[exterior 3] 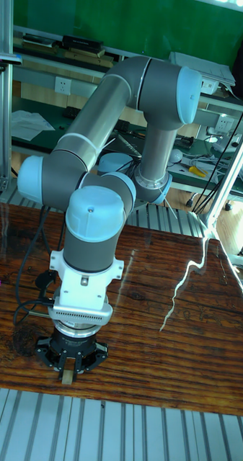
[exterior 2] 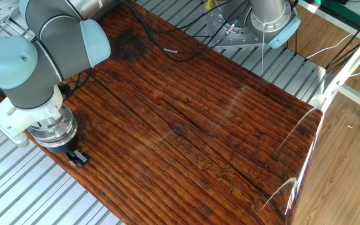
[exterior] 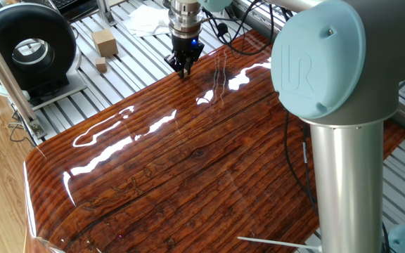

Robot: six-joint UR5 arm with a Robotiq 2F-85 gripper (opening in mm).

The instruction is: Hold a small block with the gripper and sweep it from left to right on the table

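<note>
The small block (exterior 3: 66, 377) is sitting pinched between the black fingers of the gripper (exterior 3: 68, 374), showing as a tan sliver at the claw tip in the tall fixed view; in the two other views it is hidden or too small to make out. The gripper (exterior: 184, 69) is pointing straight down, claw narrowed onto the block, tip resting at or just above the table (exterior: 188, 161) right by its edge, close to one corner. The other fixed view is showing the gripper (exterior 2: 77, 157) at the board's edge where the table (exterior 2: 199, 125) is meeting the grey slatted base (exterior 2: 55, 200). The silver wrist with the blue light is standing upright above the claw. Off the board, on the slatted base, a bigger tan block (exterior: 105, 42) and a smaller tan piece (exterior: 101, 66) are lying well apart from the gripper, beside a black round device (exterior: 27, 49).
</note>
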